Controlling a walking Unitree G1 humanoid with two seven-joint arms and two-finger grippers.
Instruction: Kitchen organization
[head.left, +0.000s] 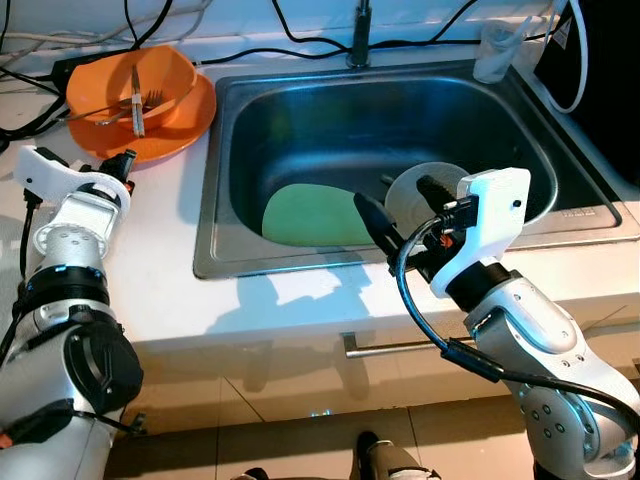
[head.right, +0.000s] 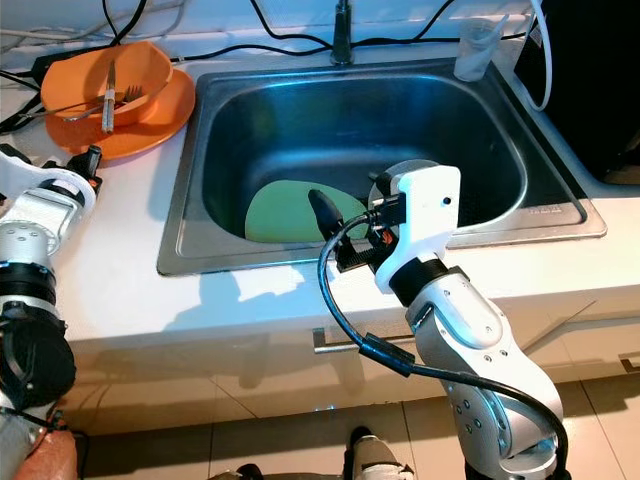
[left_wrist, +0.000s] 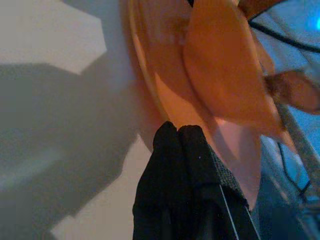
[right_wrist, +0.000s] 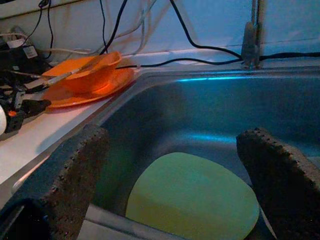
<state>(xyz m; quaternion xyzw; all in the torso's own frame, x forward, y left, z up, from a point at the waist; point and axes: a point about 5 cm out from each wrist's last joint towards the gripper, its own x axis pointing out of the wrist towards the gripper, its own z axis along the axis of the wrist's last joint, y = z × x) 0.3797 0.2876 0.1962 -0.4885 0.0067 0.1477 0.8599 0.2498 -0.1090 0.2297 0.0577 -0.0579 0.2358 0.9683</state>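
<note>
A light green plate (head.left: 310, 215) lies flat in the steel sink (head.left: 225, 200). My right gripper (head.left: 398, 200) hangs open over the sink's front rim, just right of the green plate (right_wrist: 192, 197), with nothing between its fingers (right_wrist: 75, 170). On the white counter at the back left, an orange bowl (head.left: 135, 80) holding a fork (head.left: 137, 105) sits on an orange plate (head.left: 190, 125). My left gripper (head.left: 125, 165) is shut and empty, its tips (left_wrist: 177, 137) at the near edge of the orange plate (left_wrist: 160, 85).
A round grey dish or drain (head.left: 425, 185) lies in the sink behind my right gripper. The faucet (head.left: 360, 35) stands at the sink's back, a clear glass (head.left: 497, 50) at the back right. Black cables (head.left: 300, 40) run along the wall. A drawer handle (head.left: 390, 347) sits below the counter.
</note>
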